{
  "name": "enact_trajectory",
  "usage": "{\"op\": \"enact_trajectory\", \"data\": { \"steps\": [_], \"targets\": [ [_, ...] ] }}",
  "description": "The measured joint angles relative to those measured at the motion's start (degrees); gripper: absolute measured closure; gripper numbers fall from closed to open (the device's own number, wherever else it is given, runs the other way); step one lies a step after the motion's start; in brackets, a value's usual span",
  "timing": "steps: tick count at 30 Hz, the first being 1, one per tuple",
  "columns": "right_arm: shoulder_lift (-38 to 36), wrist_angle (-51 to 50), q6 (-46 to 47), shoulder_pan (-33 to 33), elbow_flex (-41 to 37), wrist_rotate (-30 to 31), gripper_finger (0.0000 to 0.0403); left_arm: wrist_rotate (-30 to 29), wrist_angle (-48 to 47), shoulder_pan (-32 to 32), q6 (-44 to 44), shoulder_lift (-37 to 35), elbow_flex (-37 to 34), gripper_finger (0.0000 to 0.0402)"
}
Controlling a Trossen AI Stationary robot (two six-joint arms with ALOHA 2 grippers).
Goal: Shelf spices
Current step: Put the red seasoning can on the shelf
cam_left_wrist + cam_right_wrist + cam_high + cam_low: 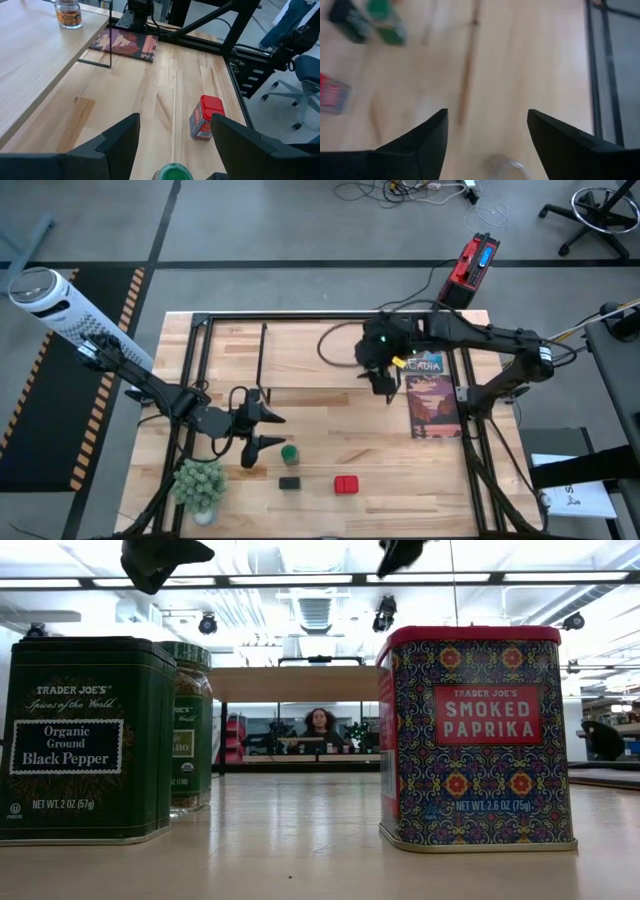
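The green-capped jar [290, 452], the dark tin [290, 482] and the red tin [346, 484] stand on the table near its front edge. My left gripper [268, 430] is open above the table, just left of the green-capped jar [172, 174]. The tan-brown jar [68, 14] stands on its base on the shelf [310, 370], near the shelf's right end. My right gripper [382, 378] is open above that jar [502, 167] and hides it in the high view.
A small potted plant [200, 485] stands at the front left, beside my left arm. A picture-covered book [432, 398] lies flat on the table right of the shelf. Black frame bars [200, 380] run along the table's left and right sides.
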Motion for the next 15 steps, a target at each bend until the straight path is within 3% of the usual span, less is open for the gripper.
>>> {"op": "enact_trajectory", "data": {
  "steps": [7,15],
  "targets": [
    [0.9,0.1,4.6,13.5,0.8,3.8,0.0176,0.0,0.0,0.0,0.5,0.0,0.0,0.0163],
    [4.6,4.4,13.0,24.6,0.8,4.4,0.0159,-0.1,0.0,0.0,1.2,0.0,0.0,0.0165]
  ]
}}
